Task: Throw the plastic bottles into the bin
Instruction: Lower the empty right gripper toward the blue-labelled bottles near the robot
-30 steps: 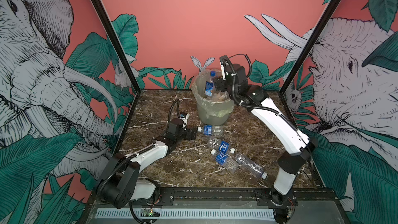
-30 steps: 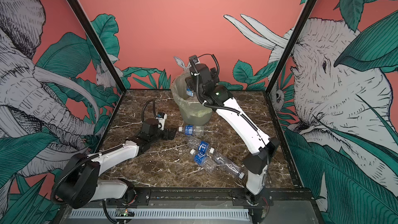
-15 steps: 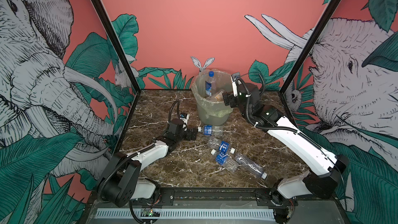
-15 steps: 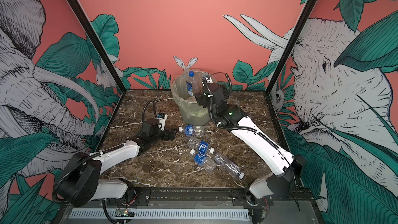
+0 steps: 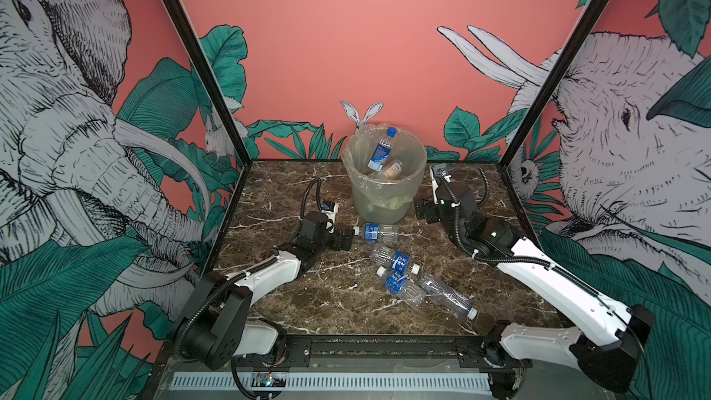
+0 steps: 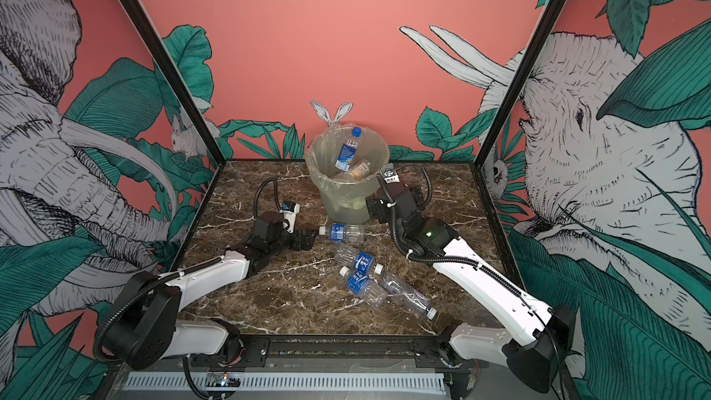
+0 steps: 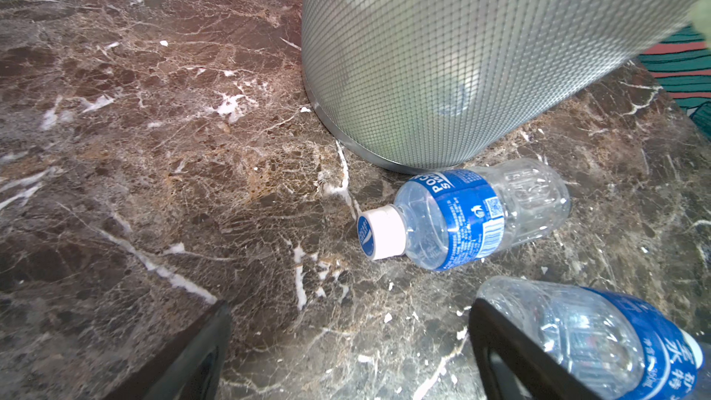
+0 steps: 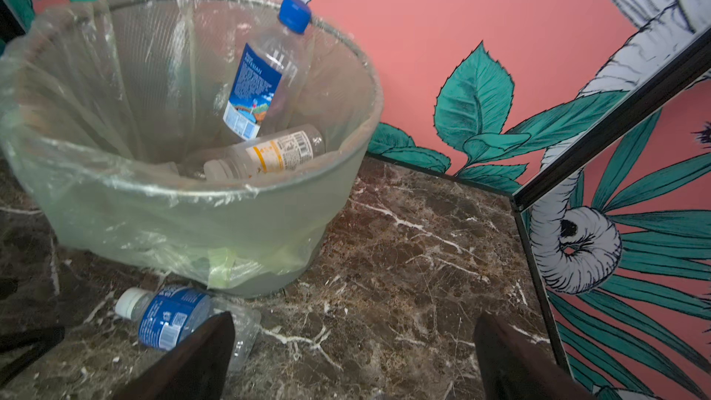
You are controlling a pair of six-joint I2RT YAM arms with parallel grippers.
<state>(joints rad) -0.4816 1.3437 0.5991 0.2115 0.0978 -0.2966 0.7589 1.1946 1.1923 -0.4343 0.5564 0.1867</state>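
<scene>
The bin (image 5: 384, 202) stands at the back middle of the table. Inside it a blue-capped bottle (image 5: 381, 151) leans on the wall above an orange-labelled one (image 8: 269, 155). Several plastic bottles lie on the marble in front. The nearest, blue-labelled with a white cap (image 5: 375, 232), lies at the bin's foot. My left gripper (image 5: 344, 242) is open and empty, low, just left of that cap (image 7: 381, 232). My right gripper (image 5: 423, 209) is open and empty, low beside the bin's right wall. In the left wrist view a second bottle (image 7: 600, 340) lies behind one finger.
Two more blue-labelled bottles (image 5: 396, 261) (image 5: 402, 286) and a clear one (image 5: 448, 296) lie in a cluster at centre front. Black frame posts and printed walls close in the table on three sides. A black rail (image 5: 384, 344) runs along the front edge.
My right arm has swung down from above the bin's rim to the table at the bin's right side. The blue-capped bottle has tipped to the right inside the bin. The left arm has not moved.
</scene>
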